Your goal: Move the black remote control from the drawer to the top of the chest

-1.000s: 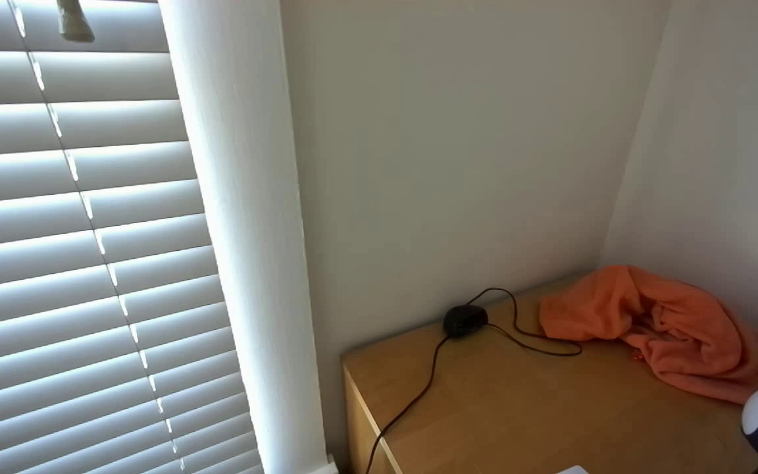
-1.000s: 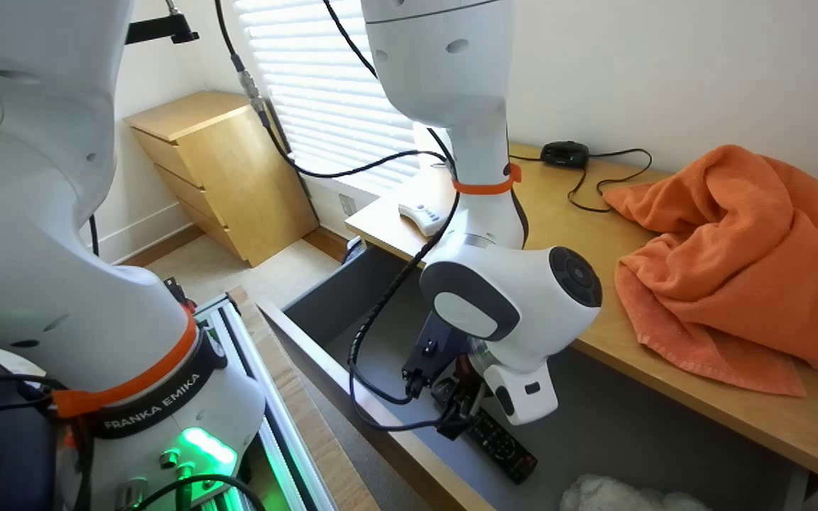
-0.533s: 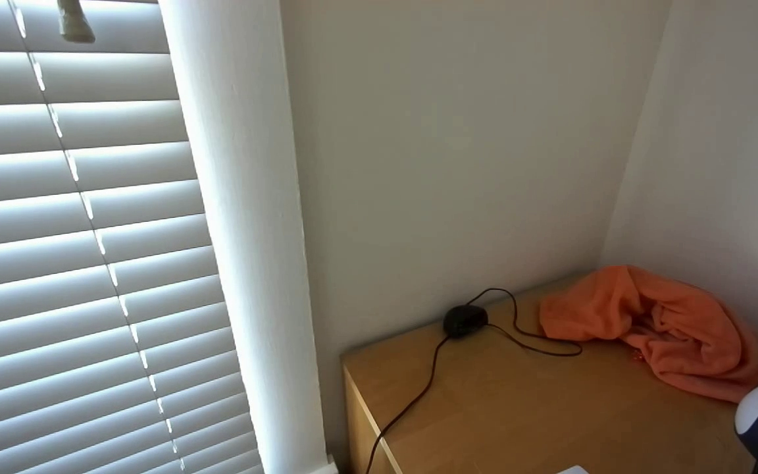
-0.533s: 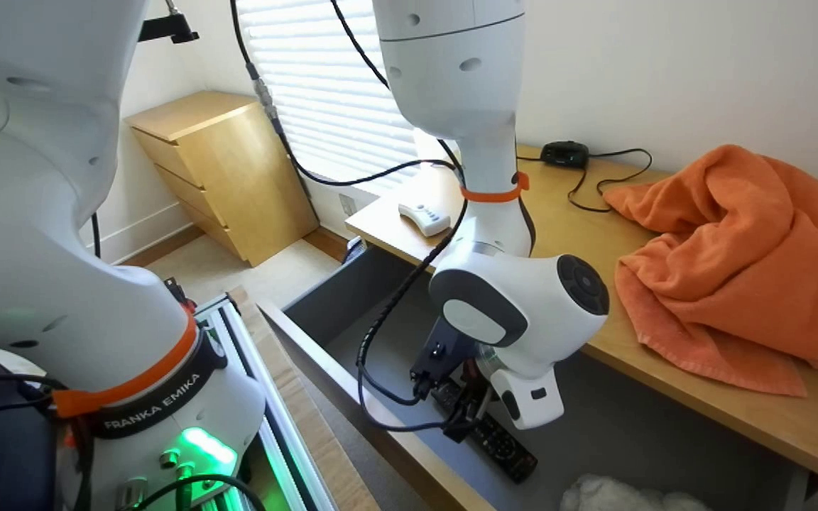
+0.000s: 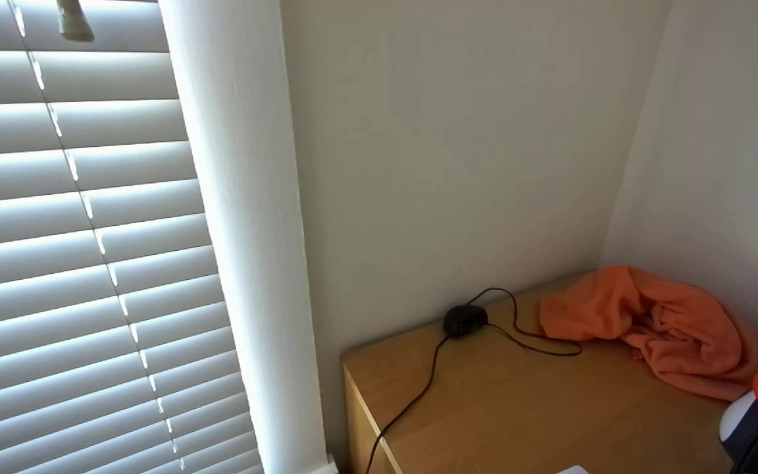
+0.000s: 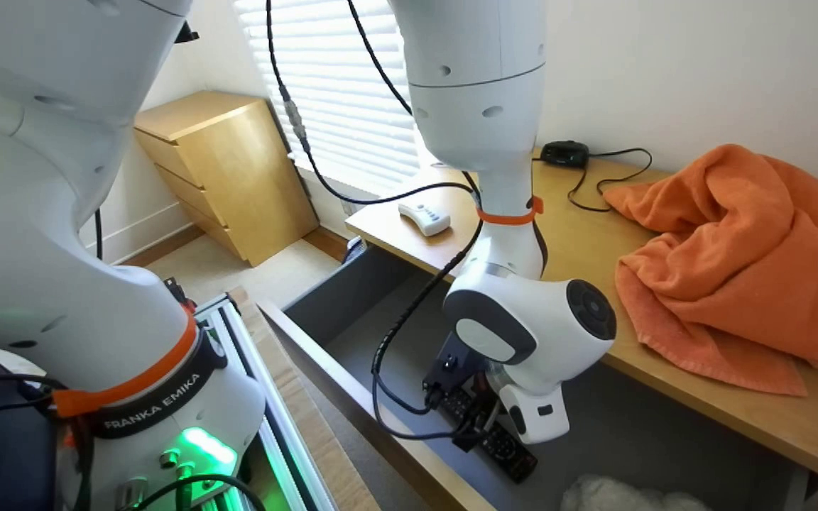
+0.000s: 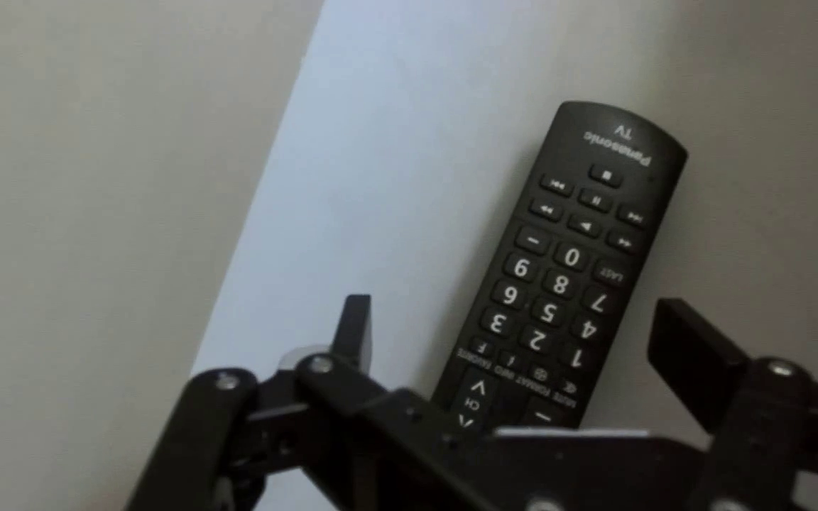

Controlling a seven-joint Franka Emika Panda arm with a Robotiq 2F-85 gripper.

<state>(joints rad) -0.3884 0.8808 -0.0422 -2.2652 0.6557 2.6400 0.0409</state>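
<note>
The black remote control (image 6: 507, 452) lies flat on the grey floor of the open drawer (image 6: 345, 298). It also shows in the wrist view (image 7: 558, 284), its lower end hidden behind the gripper. My gripper (image 6: 476, 428) is down in the drawer over the remote's middle. In the wrist view the gripper (image 7: 512, 319) is open, one finger on each side of the remote, with gaps on both sides and no contact visible. The chest (image 6: 586, 238) has its tan top above the drawer; it also shows in an exterior view (image 5: 537, 408).
On the chest top lie an orange towel (image 6: 750, 262), a black device with a cable (image 6: 564, 153) and a white handheld control (image 6: 424, 218). A white fluffy thing (image 6: 629, 495) lies in the drawer. Another wooden cabinet (image 6: 253, 184) stands near the window.
My arm and gripper have moved right and slightly down in an exterior view, along the remote. The remote has not moved.
</note>
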